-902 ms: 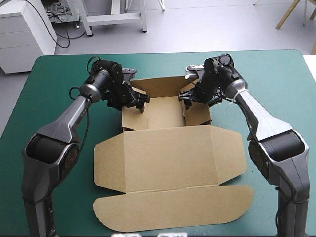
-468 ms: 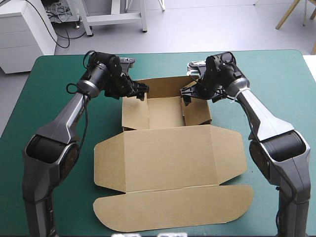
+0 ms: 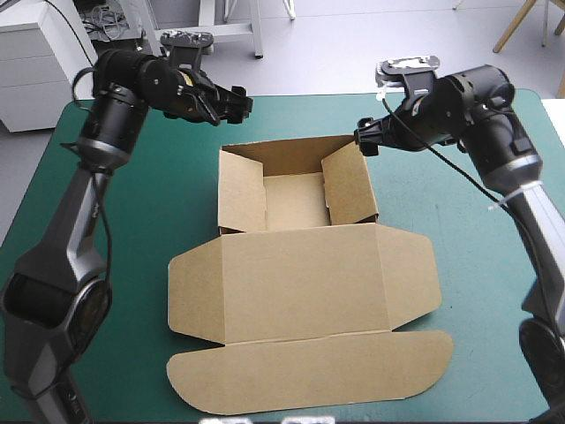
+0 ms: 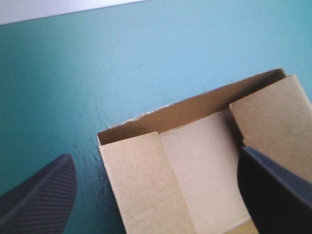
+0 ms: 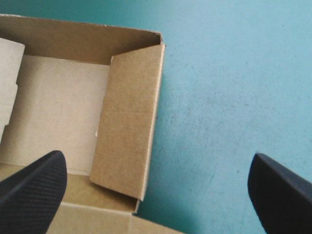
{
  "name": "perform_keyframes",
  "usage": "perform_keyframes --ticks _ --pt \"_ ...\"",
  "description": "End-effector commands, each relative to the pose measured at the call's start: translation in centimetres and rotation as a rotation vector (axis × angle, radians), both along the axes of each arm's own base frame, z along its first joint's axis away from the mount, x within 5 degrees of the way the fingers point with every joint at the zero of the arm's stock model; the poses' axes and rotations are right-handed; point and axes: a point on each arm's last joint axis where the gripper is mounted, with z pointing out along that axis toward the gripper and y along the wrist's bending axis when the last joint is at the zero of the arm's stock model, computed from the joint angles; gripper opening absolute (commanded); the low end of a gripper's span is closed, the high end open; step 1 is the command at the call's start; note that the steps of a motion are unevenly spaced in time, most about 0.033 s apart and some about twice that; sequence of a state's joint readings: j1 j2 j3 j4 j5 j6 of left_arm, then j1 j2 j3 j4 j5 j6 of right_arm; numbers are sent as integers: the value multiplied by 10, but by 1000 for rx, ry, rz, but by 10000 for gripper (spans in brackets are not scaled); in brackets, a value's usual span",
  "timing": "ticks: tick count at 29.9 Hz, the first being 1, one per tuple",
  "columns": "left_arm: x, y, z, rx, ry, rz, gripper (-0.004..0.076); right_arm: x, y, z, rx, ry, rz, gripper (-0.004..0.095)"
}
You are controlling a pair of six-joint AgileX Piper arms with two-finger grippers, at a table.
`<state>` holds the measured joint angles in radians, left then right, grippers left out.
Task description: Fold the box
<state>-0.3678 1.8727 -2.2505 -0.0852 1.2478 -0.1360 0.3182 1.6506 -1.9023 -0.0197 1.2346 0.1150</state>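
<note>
High view: brown box [image 3: 300, 265] sits mid-table on the teal-green cover [image 3: 477, 203], an open tray w/ its lid flat. Tray part lies toward the far edge. Far wall and both side walls stand upright, w/ inner flaps folded down against the side walls. Lid spreads flat toward the near edge, w/ a short flap each side and a long rounded tuck flap nearest the robot.

Beyond the tray's far-left corner hangs the left gripper [image 3: 234, 104], over bare cover and clear of the board. By the far-right corner, just outside the right wall, hangs the right gripper [image 3: 364, 140], also not touching the board.

Left wrist view: black fingers [image 4: 39, 200] spread wide, nothing btwn them. Tray's far-left corner and floor lie below, ahead of the gripper.

Right wrist view: fingers [image 5: 29, 190] likewise wide apart and empty. Tray's right wall and far-right corner show below, w/ bare cover on the outer side.
</note>
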Motion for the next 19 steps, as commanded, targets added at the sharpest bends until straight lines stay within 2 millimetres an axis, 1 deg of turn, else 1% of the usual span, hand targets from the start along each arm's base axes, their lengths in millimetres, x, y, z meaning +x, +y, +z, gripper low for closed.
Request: perform_keyframes --ticks 1,2,5,6,10,12,13,17,19 --pt "-64 15 55 -67 -85 -86 626 -32 -17 21 -10 -84 -14 928" --pt "-72 17 59 -69 -97 -98 626 -35 -17 18 -10 -72 -15 928" --pt "-103 30 71 -67 -125 -101 622 -33 -16 9 1 -37 -19 927" --pt "-115 35 76 -69 -142 -101 617 -31 -14 5 4 -23 -16 927" --pt "-163 57 85 -37 -195 -95 596 -16 -8 -12 0 30 -14 928" --pt "-181 65 84 -31 -204 -89 586 -7 -5 -22 -1 53 -12 928" --pt "-196 72 86 -28 -222 -83 576 -2 -3 -27 3 65 -10 928" --pt "-235 87 79 -31 -239 -81 556 15 5 -46 20 106 -4 927" --pt "-252 94 72 -32 -241 -81 552 23 9 -57 21 128 5 927"
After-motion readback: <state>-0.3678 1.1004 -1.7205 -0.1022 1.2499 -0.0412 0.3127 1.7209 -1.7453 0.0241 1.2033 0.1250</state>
